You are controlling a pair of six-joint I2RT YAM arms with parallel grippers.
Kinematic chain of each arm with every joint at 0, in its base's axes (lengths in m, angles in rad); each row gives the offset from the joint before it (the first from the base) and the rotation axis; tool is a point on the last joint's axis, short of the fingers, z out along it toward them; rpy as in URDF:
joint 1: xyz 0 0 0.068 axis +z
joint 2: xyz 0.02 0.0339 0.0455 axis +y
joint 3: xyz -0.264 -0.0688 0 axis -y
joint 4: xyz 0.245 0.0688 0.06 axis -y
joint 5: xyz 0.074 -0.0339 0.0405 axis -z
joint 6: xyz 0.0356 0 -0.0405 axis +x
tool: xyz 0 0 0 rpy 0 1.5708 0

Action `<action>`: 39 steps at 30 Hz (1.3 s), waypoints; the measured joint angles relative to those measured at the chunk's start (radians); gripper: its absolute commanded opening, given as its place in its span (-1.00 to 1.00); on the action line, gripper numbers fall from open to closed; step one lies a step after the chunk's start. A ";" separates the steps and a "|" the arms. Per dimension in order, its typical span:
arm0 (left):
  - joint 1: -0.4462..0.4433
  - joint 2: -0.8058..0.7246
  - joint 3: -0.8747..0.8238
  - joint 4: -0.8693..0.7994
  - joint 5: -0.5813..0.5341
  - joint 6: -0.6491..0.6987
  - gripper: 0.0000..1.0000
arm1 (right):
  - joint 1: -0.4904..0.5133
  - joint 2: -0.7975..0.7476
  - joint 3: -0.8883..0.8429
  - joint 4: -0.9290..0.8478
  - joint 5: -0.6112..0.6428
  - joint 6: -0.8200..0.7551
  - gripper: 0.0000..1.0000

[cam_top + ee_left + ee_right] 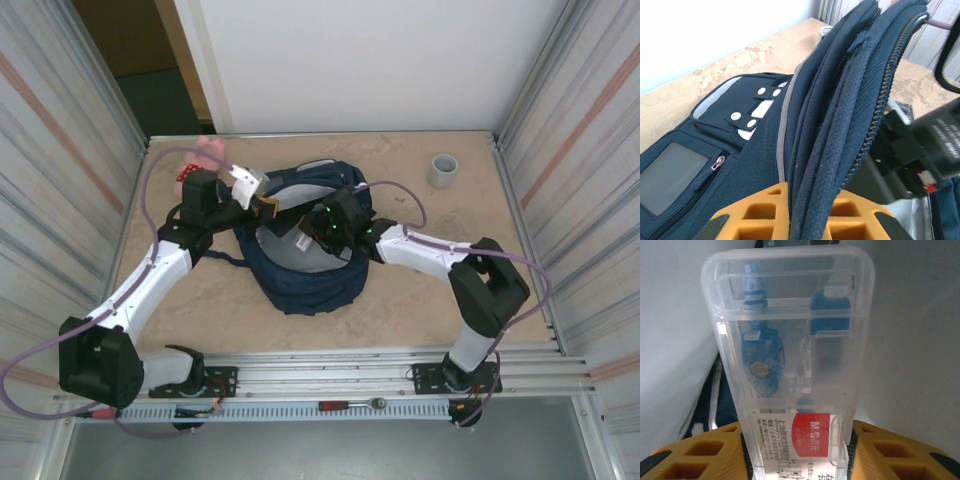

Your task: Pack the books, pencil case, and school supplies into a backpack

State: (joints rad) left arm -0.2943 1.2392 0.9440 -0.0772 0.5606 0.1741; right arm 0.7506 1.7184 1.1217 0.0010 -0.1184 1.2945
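Left jaws pinch the backpack (830, 100) rim open; right jaws grip the clear pack (790, 365). A slipping rim could block it.

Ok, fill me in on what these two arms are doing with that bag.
The left gripper is shut on the zipper edge of the navy backpack, holding its mouth open. The right gripper grips a clear pack with a red label and has it at that opening, against the pale grey lining. It is not yet let go. A grey cup stands apart at the far right of the table.
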 measured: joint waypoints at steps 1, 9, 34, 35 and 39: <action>0.000 0.000 0.000 0.000 0.000 0.000 -1.00 | -0.007 0.013 0.005 0.014 -0.001 0.010 0.23; 0.000 0.000 0.000 0.000 0.001 0.003 -1.00 | -0.031 0.039 -0.008 0.092 -0.009 0.052 0.46; -0.371 0.137 -0.025 -0.444 -0.120 0.759 -0.24 | -0.127 -0.864 -0.380 -0.270 0.232 -0.378 0.49; -0.378 0.148 -0.019 -0.463 -0.127 0.774 -0.09 | -0.137 -0.871 -0.383 -0.281 0.227 -0.399 0.48; -0.384 0.166 0.009 -0.522 -0.142 0.807 0.39 | -0.155 -0.891 -0.386 -0.306 0.214 -0.507 0.47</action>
State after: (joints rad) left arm -0.6781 1.4055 0.9531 -0.5995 0.4183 0.9813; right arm 0.5957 0.8276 0.7361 -0.3054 0.0956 0.7876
